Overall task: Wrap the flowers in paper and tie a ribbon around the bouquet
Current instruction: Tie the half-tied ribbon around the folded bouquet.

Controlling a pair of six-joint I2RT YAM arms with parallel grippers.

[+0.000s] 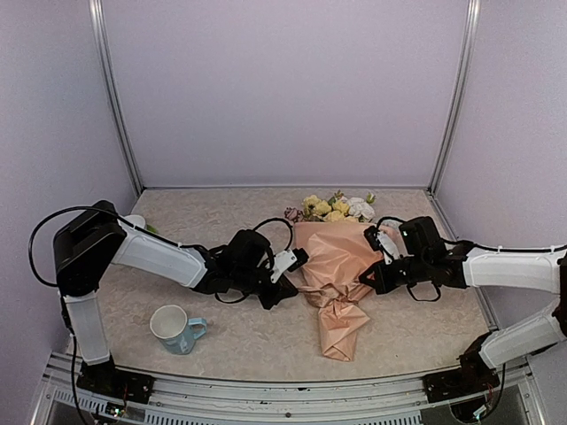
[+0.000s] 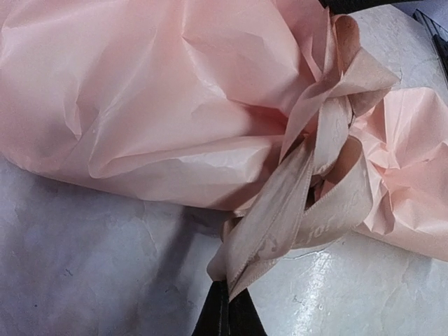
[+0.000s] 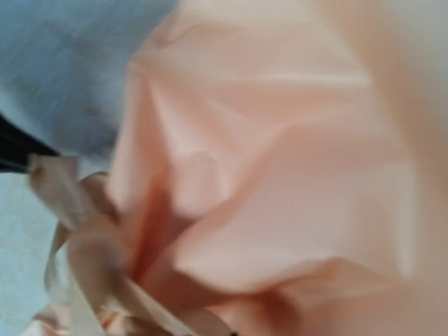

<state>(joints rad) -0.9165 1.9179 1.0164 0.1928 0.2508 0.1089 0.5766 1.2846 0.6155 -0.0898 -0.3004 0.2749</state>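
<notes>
Jaws of the left gripper (image 2: 225, 311), at the bouquet's (image 1: 332, 266) nine o'clock, pinch the ribbon (image 2: 294, 203) looped round the gathered paper (image 2: 161, 91). Its flowers (image 1: 335, 208) point to twelve o'clock. At three o'clock the right gripper (image 1: 376, 282) is closed; on what, I cannot tell.

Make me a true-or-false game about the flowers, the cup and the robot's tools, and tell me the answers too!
1. The flowers are wrapped in peach paper. True.
2. The mug has tipped over on its side. False: it stands upright, opening up, near the left arm's base.
3. The left tool is shut on the tan ribbon. True.
4. The blooms point toward the robot. False: they point toward the back wall, and the paper's narrow end points toward the robot.
</notes>
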